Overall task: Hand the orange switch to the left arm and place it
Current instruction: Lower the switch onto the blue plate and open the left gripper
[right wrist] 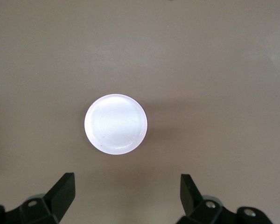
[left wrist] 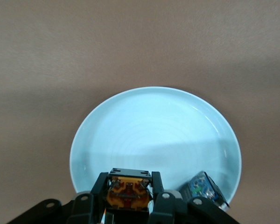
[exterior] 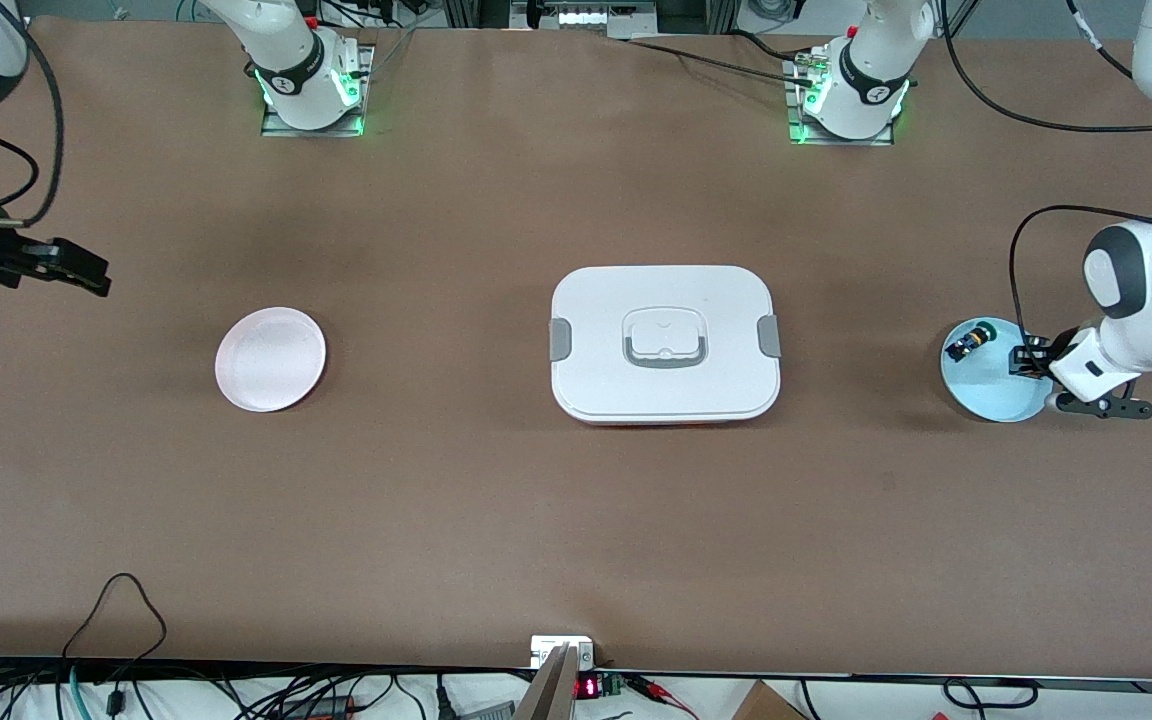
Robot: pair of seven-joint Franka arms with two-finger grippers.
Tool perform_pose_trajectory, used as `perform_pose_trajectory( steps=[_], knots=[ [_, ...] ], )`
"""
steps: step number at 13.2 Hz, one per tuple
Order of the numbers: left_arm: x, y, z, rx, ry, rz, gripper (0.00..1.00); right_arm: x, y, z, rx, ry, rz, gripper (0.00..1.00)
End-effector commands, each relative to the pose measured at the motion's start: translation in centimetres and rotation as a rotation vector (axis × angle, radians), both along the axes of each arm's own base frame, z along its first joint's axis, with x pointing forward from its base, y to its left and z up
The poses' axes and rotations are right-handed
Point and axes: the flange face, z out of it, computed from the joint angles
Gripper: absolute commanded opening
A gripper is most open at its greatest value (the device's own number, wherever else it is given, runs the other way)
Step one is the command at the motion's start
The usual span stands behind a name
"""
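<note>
My left gripper (exterior: 1027, 358) is over the light blue plate (exterior: 994, 392) at the left arm's end of the table. In the left wrist view the gripper (left wrist: 129, 179) is shut on the orange switch (left wrist: 128, 193), with the tan-orange base block showing between the fingers, above the plate (left wrist: 154, 130). In the front view the gripper hides the switch. My right gripper (exterior: 76, 268) is open and empty, up in the air near the right arm's end of the table. In the right wrist view the gripper (right wrist: 127, 184) looks down on the pink plate (right wrist: 115, 124). The white box (exterior: 664, 344) stands mid-table.
A small blue-and-black switch with a green cap (exterior: 971, 340) lies on the blue plate, beside my left gripper; it also shows in the left wrist view (left wrist: 205, 189). The pink plate (exterior: 269, 358) lies between the box and the right arm's end.
</note>
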Motion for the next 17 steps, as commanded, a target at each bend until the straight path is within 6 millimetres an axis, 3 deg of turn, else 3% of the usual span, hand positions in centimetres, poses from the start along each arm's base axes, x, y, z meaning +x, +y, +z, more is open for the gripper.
perform_pose_trajectory(
  steps=[1, 6, 12, 13, 14, 15, 16, 17],
  knots=[
    [0.3, 0.4, -0.6, 0.015, 0.006, -0.033, 0.03, -0.8, 1.3, 1.6, -0.003, -0.009, 0.017, 1.00],
    [0.0, 1.1, -2.5, 0.012, 0.004, -0.023, 0.08, -2.6, -0.4, 0.2, 0.029, 0.023, 0.109, 1.00],
    [-0.3, 1.5, -3.6, 0.012, 0.020, -0.017, 0.23, -5.2, -0.5, -1.0, 0.052, -0.049, 0.079, 1.00],
    [-0.3, 1.6, -3.6, 0.013, 0.021, -0.016, 0.29, -5.4, -0.5, -0.4, 0.052, -0.037, 0.073, 1.00],
    [-0.4, 2.1, -3.6, 0.017, 0.020, -0.008, 0.50, -5.5, -0.5, 0.1, 0.053, -0.028, 0.072, 1.00],
    [-0.6, 2.6, -3.5, 0.022, 0.020, 0.003, 0.88, -5.6, -0.6, 0.8, 0.053, -0.025, 0.069, 1.00],
    [-0.5, 2.7, -3.2, 0.025, 0.016, 0.006, 1.00, -5.6, -0.5, 1.5, 0.051, -0.029, 0.072, 1.00],
    [-0.4, 2.8, -2.8, 0.029, 0.008, 0.018, 1.00, -5.6, -0.4, 1.9, 0.051, -0.034, 0.074, 1.00]
  ],
)
